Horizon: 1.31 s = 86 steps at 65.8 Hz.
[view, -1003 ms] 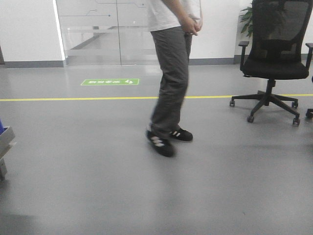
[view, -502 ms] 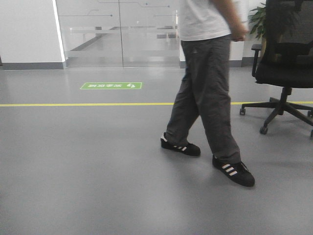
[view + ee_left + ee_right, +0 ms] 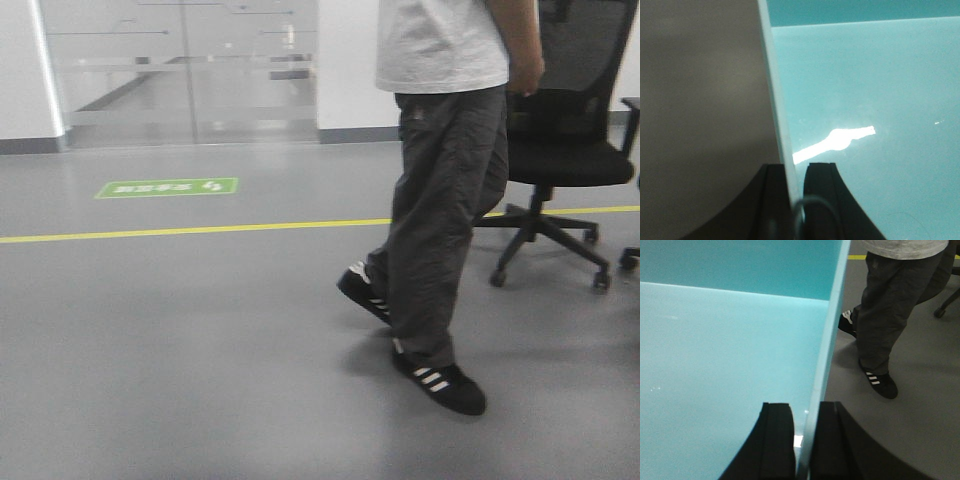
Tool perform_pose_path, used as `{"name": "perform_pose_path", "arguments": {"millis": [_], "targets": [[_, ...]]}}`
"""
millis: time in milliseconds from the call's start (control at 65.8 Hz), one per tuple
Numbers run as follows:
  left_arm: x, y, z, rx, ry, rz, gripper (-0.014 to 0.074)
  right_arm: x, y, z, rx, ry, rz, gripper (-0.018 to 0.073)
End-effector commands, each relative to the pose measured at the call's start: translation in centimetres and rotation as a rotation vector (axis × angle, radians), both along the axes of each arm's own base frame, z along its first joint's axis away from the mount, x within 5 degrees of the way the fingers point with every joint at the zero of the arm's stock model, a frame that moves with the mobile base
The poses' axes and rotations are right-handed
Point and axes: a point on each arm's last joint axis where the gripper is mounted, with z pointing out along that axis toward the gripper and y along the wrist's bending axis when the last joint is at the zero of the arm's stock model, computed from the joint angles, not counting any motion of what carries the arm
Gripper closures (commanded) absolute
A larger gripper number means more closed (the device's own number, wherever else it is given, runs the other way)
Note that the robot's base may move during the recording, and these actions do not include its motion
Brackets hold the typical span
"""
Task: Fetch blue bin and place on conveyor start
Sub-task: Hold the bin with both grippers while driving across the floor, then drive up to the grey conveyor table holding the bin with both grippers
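The blue bin [image 3: 865, 90] fills the left wrist view with its pale aqua inside and floor. My left gripper [image 3: 794, 172] is shut on the bin's left wall, one black finger outside and one inside. In the right wrist view the same blue bin [image 3: 725, 345] shows its inside, and my right gripper [image 3: 804, 412] is shut on its right wall, fingers either side of the thin rim. The bin hangs above the grey floor. The conveyor start is out of view. Neither gripper nor the bin appears in the front view.
A person [image 3: 450, 190] in dark trousers and black striped shoes walks close ahead, right of centre; his legs also appear as person [image 3: 890, 315]. A black office chair [image 3: 570, 140] stands behind him. A yellow floor line [image 3: 200, 231], a green floor sign [image 3: 167, 187] and glass doors [image 3: 180, 70] lie ahead.
The front view has swung to the right: the green sign and glass doors slid left. The person has stepped rightward and nearer, now in front of the chair.
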Motion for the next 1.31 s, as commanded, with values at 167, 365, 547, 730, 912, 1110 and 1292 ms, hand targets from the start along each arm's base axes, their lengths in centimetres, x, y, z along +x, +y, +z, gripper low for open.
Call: {"name": "perform_pose_path", "arguments": {"millis": [167, 365, 547, 730, 912, 1110, 1292], "targets": [[-0.20, 0.44, 0.79, 0.013, -0.055, 0.005, 0.0708, -0.27, -0.19, 1.40, -0.009, -0.109, -0.006, 0.0712], [-0.19, 0.46, 0.79, 0.015, -0.056, 0.006, 0.0708, -0.22, -0.19, 1.50, -0.007, -0.121, -0.008, 0.0712], [-0.19, 0.47, 0.80, 0.016, -0.056, 0.007, 0.0708, -0.22, -0.19, 1.50, -0.007, -0.121, -0.008, 0.0712], [-0.18, 0.49, 0.80, 0.018, -0.057, 0.008, 0.0708, -0.22, -0.19, 1.50, -0.007, -0.121, -0.008, 0.0712], [-0.18, 0.49, 0.80, 0.018, -0.057, 0.008, 0.0708, -0.21, -0.19, 1.52, -0.006, -0.123, -0.008, 0.0712], [-0.18, 0.49, 0.80, 0.018, -0.057, 0.008, 0.0708, -0.21, -0.19, 1.52, -0.006, -0.123, -0.008, 0.0712], [-0.18, 0.49, 0.80, 0.018, -0.057, 0.008, 0.0708, -0.21, -0.19, 1.52, -0.006, -0.123, -0.008, 0.0712]]}}
